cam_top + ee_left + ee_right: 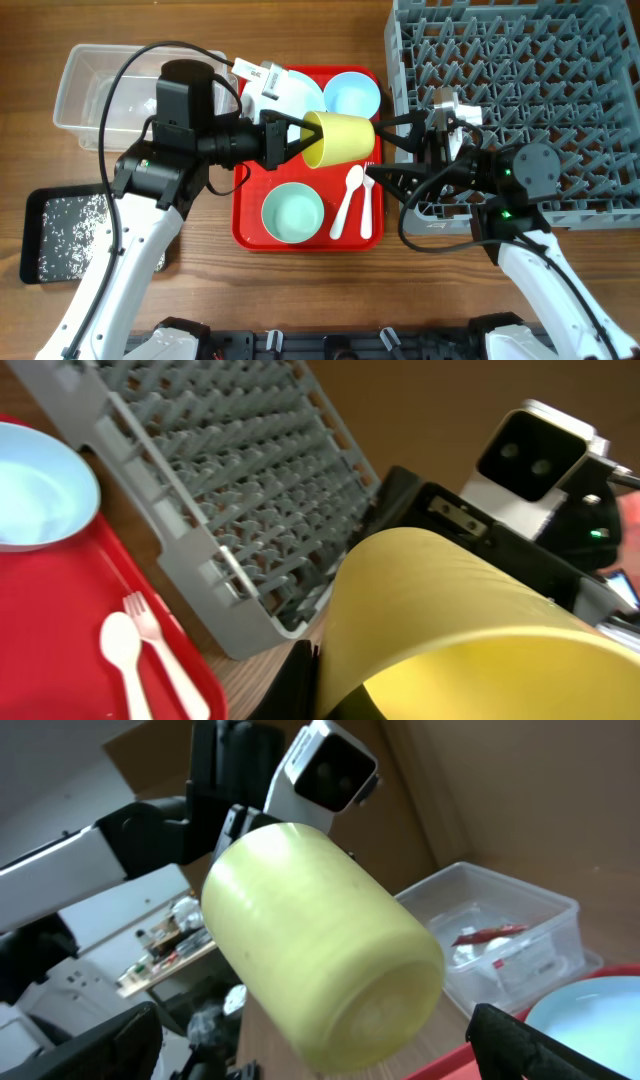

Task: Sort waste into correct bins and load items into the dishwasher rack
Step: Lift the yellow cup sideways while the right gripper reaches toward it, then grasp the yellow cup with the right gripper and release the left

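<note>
The yellow cup (pixel 340 138) hangs on its side above the red serving tray (pixel 245 225), and my left gripper (pixel 303 140) is shut on its rim. In the left wrist view the cup (pixel 450 620) fills the lower right, one dark finger (pixel 300 680) against its outer wall. My right gripper (pixel 386 150) stands open just right of the cup's base, a finger either side and apart from it. The right wrist view has the cup's base (pixel 320 950) between those black fingers (pixel 540 1045). The grey dishwasher rack (pixel 520 100) is at the right.
On the red tray lie a pale blue bowl (pixel 352 93), a pale green bowl (pixel 293 212), a white spoon (pixel 350 195) and fork (pixel 367 200). A pale plate (pixel 295 90) is partly under my left arm. The clear tub (pixel 100 90) holds a red wrapper (pixel 490 933). A black tray (pixel 60 235) holds crumbs.
</note>
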Action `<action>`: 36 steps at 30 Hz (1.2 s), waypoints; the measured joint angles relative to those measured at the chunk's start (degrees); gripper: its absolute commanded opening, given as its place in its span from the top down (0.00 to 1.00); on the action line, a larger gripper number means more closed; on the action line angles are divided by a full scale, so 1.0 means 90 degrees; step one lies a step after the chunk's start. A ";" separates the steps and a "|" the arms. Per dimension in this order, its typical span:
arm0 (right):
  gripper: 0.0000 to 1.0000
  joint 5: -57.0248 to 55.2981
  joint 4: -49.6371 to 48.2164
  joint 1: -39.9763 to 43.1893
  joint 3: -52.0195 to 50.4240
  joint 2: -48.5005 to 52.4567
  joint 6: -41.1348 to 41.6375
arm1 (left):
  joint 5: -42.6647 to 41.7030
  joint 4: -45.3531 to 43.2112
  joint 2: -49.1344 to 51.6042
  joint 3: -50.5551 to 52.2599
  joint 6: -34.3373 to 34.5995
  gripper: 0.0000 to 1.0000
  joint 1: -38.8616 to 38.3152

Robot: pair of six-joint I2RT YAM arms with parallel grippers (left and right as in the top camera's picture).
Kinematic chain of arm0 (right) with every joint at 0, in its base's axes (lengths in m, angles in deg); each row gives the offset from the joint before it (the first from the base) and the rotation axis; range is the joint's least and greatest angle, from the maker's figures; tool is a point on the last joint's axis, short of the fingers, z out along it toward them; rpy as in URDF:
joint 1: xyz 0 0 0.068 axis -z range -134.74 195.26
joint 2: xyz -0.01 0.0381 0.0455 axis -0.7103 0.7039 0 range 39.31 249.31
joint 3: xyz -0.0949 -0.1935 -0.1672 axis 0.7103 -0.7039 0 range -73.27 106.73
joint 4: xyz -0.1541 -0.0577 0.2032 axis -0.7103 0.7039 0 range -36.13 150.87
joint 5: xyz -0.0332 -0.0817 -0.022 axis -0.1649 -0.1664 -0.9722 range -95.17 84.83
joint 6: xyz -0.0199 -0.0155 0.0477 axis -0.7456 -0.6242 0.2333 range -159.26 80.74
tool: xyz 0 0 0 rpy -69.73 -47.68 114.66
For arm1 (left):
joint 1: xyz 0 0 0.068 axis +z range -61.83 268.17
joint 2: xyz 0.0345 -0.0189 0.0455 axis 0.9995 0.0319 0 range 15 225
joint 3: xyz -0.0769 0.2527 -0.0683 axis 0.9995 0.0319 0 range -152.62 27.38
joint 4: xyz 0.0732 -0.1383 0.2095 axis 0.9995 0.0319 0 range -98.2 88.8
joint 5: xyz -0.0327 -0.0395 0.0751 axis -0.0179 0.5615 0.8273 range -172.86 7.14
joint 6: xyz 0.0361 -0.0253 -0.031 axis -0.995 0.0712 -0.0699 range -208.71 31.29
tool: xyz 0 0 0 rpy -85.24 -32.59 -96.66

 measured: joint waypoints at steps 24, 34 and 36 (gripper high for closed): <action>0.00 0.0379 -0.1226 -0.0221 0.0007 0.0211 0.0488 | -0.0959 -0.0362 0.0301 0.0000 0.0000 0.96 -0.0481; 0.02 0.0379 -0.1226 -0.0221 0.0007 0.0211 0.0486 | -0.0957 -0.0503 0.0410 0.0000 0.0005 0.96 -0.0495; 0.02 0.0379 -0.1226 -0.0221 0.0007 0.0211 0.0488 | -0.0957 -0.0617 0.0410 -0.0002 0.0019 0.96 -0.0529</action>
